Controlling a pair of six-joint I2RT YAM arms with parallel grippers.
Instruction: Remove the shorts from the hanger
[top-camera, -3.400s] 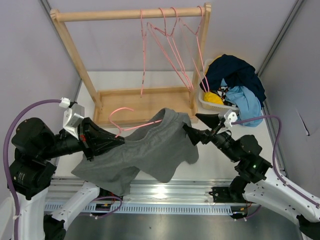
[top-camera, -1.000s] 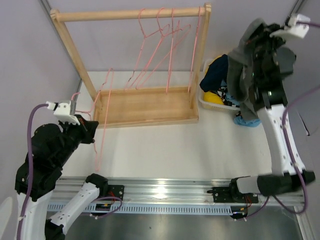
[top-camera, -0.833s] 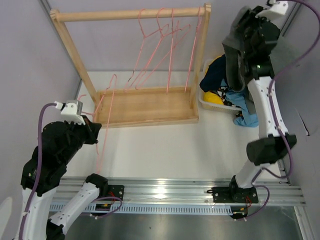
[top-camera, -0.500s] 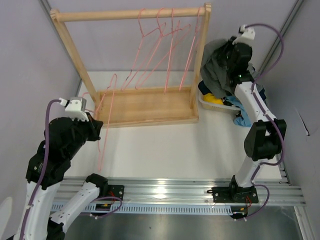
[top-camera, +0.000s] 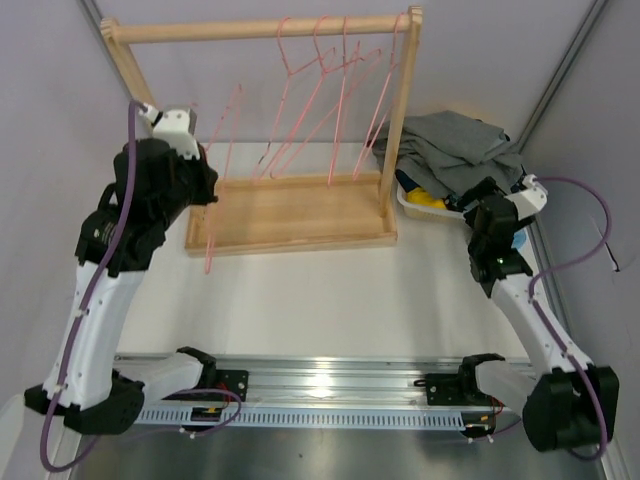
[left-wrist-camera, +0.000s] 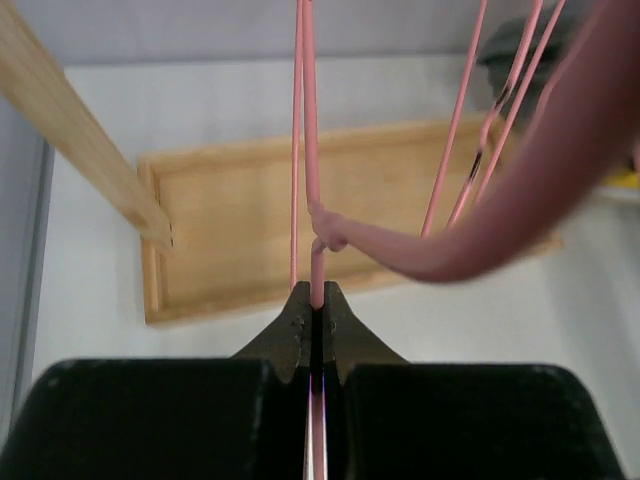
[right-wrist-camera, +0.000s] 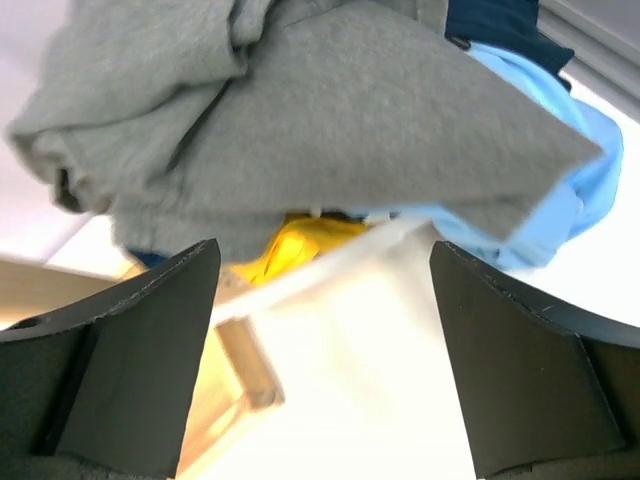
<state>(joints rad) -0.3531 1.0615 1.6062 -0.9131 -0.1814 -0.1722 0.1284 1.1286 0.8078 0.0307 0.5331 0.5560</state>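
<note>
The grey shorts (top-camera: 450, 140) lie crumpled on top of the clothes pile in the white bin (top-camera: 408, 205) at the back right, off the hanger; they fill the top of the right wrist view (right-wrist-camera: 300, 110). My right gripper (top-camera: 474, 198) is open and empty, just in front of the bin and below the shorts (right-wrist-camera: 325, 250). My left gripper (top-camera: 205, 180) is shut on the bare pink hanger (top-camera: 222, 170), held high by the rack's left post. In the left wrist view the jaws (left-wrist-camera: 316, 297) pinch the hanger wire (left-wrist-camera: 311, 180).
The wooden rack has its rail (top-camera: 260, 28) at the top and a base tray (top-camera: 290, 210). Several pink hangers (top-camera: 330, 90) hang from the rail. The bin also holds yellow (right-wrist-camera: 290, 245), light blue (right-wrist-camera: 590, 190) and navy clothes.
My right gripper let the shorts go onto the bin pile and came down in front of the bin. My left arm moved the bare hanger toward the back and slightly down beside the rack.
</note>
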